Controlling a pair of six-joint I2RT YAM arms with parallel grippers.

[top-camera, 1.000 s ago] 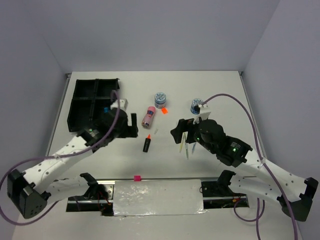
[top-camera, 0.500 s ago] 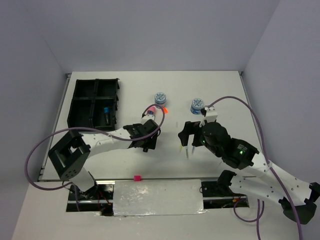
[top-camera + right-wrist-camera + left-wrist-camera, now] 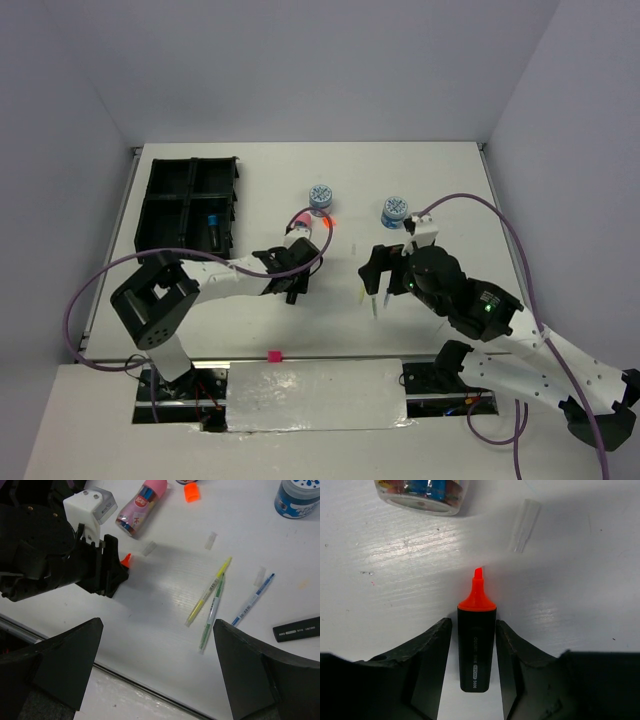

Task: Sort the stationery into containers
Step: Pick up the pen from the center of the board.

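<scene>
Left tool (image 3: 472, 625) half-spread astride boxy black marker (image 3: 476, 655), orange chisel tip, unclamped; right tool (image 3: 157, 625) wide apart

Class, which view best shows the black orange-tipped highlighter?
Left wrist: the black orange-tipped highlighter lies whole and close. Right wrist shows only its tip; top external hides it under the left hand.

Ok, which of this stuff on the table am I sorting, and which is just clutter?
Job: orange highlighter, pink tube, left tub, right tub, yellow pen, green pen, blue pen, black marker, neon square, black tray.
Lying about, it seems: clear caps, pink tag at near edge, silver sheet.
</scene>
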